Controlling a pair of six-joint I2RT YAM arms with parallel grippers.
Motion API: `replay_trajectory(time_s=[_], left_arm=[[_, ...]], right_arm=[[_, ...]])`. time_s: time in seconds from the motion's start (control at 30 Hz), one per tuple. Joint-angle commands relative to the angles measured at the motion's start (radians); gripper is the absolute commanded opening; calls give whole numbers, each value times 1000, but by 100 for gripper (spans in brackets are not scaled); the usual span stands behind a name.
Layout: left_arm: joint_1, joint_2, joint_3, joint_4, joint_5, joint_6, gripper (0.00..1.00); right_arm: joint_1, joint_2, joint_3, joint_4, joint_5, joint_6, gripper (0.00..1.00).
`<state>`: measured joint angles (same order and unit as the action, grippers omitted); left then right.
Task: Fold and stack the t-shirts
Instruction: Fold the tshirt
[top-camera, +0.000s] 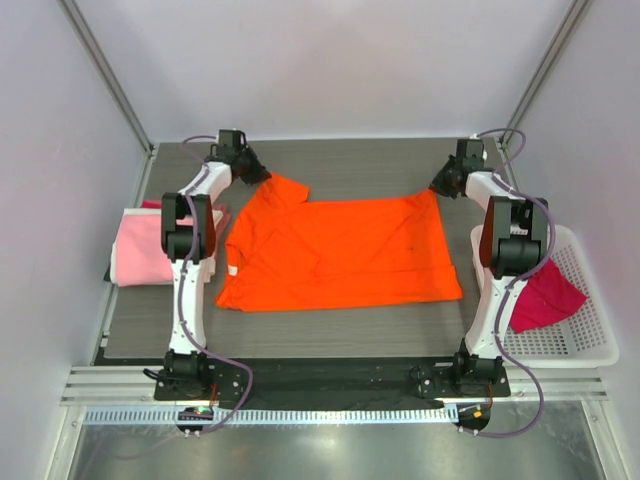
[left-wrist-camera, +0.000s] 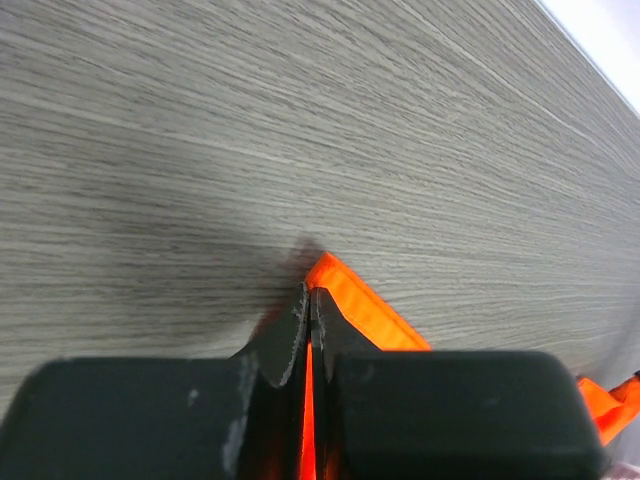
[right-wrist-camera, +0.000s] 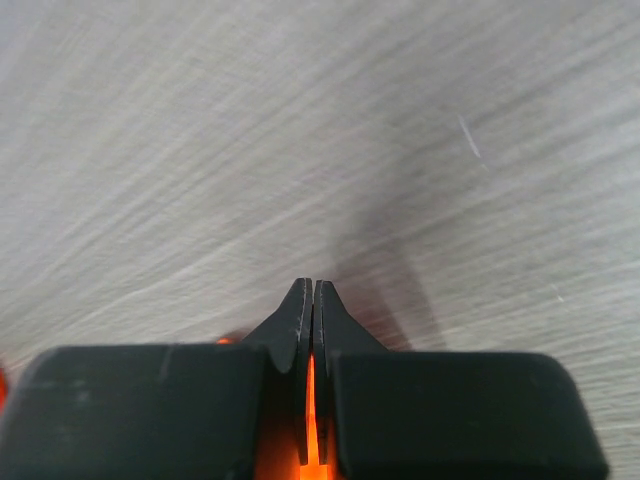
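1. Locate the orange t-shirt spread flat at the middle of the tabletop, with the collar toward the left edge and the hem toward the right edge. Treat the long axis as parallel to the far edge.
2. Find the left gripper at the far-left corner of the cloth, close to the far edge, clenched on the tip of the far sleeve. Confirm in the left wrist view: fingers pressed together, with an orange strip pinched between and a short orange tip poking out past them.
3. Find the right gripper at the far-right corner of the cloth, clenched on the far hem corner. Confirm in the right wrist view: fingers closed on a thin orange line.
4. Take the rest of the shirt as lying toward the near edge from both grippers. Expect a fold carried from the far edge toward the near edge, across the short axis, with both arms moving together. Judge each arm as equally near its own corner.
5. Regard the sleeve grip as the weaker one, with only a small tip of cloth held; allow for slip there.
6. Note the pink t-shirt, folded, at the left edge beside the left arm and apart from the orange one. Judge this the likely stack.
7. Check the white basket at the right edge: one magenta t-shirt crumpled inside, partly hidden behind the right arm, with bare lattice toward the near end.
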<state>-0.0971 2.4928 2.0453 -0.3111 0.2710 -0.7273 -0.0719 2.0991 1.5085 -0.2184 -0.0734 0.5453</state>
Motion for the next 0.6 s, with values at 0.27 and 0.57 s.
replay_trajectory(time_s=[0.27,0.57], left_arm=[[-3,-207,-171,205,54,29,0],[-3,-374,-336,294,57,45,0]], right_arm=[[-29,-21,56,-55,-78,12,1],[-29,-42,13,-59,-72,1,1]])
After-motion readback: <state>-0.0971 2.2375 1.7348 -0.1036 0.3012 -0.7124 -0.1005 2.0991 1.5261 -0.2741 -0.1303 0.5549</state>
